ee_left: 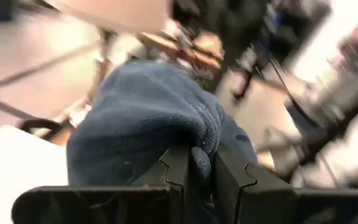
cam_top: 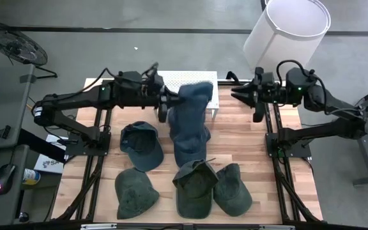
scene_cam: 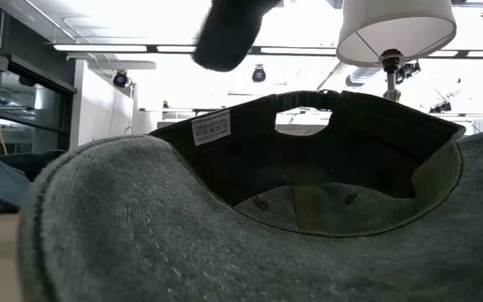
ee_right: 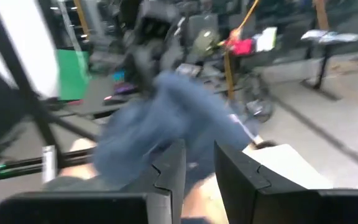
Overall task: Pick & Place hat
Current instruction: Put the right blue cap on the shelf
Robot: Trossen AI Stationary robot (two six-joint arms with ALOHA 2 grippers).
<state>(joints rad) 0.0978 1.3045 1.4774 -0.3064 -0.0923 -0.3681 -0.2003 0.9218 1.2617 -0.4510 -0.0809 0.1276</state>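
Table (cam_top: 248, 137): wooden top, three green caps (cam_top: 197, 185) along the near side.
Blue hat (cam_top: 190, 118): hanging off the left gripper, drooping over the table's middle.
Left gripper (cam_top: 165, 105): clamped on the hat's edge.
Right gripper (cam_top: 238, 94): fingers slightly parted, empty, well apart from the hat.

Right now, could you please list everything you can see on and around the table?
Blue fabric cap: one, held up over the table's back middle.
Dark blue caps: two, one left of centre, one at the centre.
Green fabric caps: three, front row.
White perforated tray: one, back centre.
White cylindrical lampshade: one, beyond the back right corner.
Wooden slatted table: one.
Left end effector: shut on the blue cap.
Right end effector: open, right of the cap.
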